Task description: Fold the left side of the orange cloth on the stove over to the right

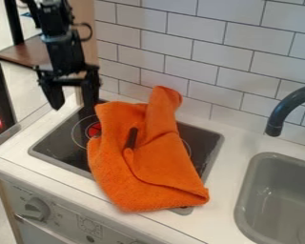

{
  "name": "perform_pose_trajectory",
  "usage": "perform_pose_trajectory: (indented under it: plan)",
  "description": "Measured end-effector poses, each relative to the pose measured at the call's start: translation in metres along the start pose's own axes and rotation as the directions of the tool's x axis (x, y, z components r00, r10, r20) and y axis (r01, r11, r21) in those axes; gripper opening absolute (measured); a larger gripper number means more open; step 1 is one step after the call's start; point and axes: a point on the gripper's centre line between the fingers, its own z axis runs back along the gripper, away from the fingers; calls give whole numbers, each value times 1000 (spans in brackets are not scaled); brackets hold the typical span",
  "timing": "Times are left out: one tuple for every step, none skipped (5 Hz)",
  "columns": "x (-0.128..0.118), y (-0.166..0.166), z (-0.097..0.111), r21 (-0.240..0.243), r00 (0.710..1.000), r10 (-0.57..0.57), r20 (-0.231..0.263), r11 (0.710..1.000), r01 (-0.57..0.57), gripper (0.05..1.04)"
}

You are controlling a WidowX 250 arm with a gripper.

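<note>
At the upper left, my gripper (74, 97) hangs over the back left corner of the stove, its two fingers spread apart with nothing between them. An orange cloth (145, 176) lies crumpled across the black stove top (63, 143), just right of and below the gripper, covering much of the cooktop. Its upper end forms a raised fold near the tiled wall. On the cloth rests a small object with a dark handle (131, 137); its lower part looks orange and blends with the cloth. The gripper touches neither.
A grey sink (273, 200) is set into the white counter (225, 176) at the right, with a dark curved faucet (289, 107) above it. White tiles (199, 62) line the back. A knob (36, 208) sits on the front panel, and a brown shelf (27, 56) stands at the upper left.
</note>
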Motion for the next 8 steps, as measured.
perform_pose_trajectory:
  plan:
    - [-3,10,-20,42,999,3,-45,999,-2,999]
    - [-5,14,-32,61,998,16,-64,998,-12,999]
    - [-7,9,-45,43,995,10,-97,999,-6,999]
    - [-7,4,-48,22,995,12,-99,1000,-9,999]
    - [-9,-8,-60,-25,990,0,-142,1000,-3,999]
    - [-1,-12,-63,-36,991,-11,-136,999,6,999]
    - [3,-19,-65,-38,990,-28,-136,999,23,932]
    - [9,-23,-67,-23,994,-29,-107,999,27,624]
